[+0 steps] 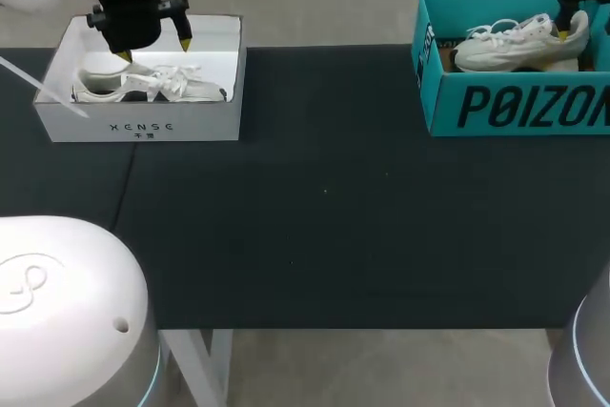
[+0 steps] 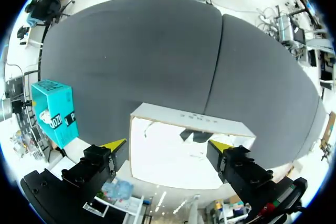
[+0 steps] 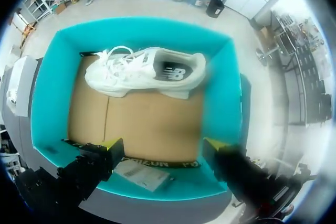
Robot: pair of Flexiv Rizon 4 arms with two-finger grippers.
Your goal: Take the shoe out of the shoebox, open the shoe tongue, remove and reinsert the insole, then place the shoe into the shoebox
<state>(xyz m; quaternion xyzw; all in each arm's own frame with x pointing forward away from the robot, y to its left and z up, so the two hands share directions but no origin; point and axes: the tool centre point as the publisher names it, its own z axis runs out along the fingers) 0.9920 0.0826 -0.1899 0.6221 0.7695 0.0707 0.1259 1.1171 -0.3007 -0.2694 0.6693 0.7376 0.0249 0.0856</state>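
- A big dark table [image 1: 324, 207] fills the middle of the head view.
- A white shoebox [image 1: 143, 127] sits in the upper left of the frame. A white shoe [image 1: 143, 86] lies inside it.
- A blue-green shoebox [image 1: 515, 107] sits in the upper right of the frame. The other shoe [image 1: 519, 45], also white, lies inside that one.
- The left gripper [image 1: 154, 50] hangs just over the white shoebox. Its two yellow tips are spread wide and hold nothing.
- The right gripper [image 3: 161, 144] hangs over the blue-green shoebox. Its fingers are wide apart too, with nothing between them. The other shoe lies ahead of them, not touching.
- I think the job has only just begun, since no shoe is out of its box yet.
- Every step is left: lift a shoe out, pull the tongue open, take the insole out, push it back in, and put the shoe back in its box.
- Counting: two shoeboxes, two shoes (one in each box) and two grippers, both empty.
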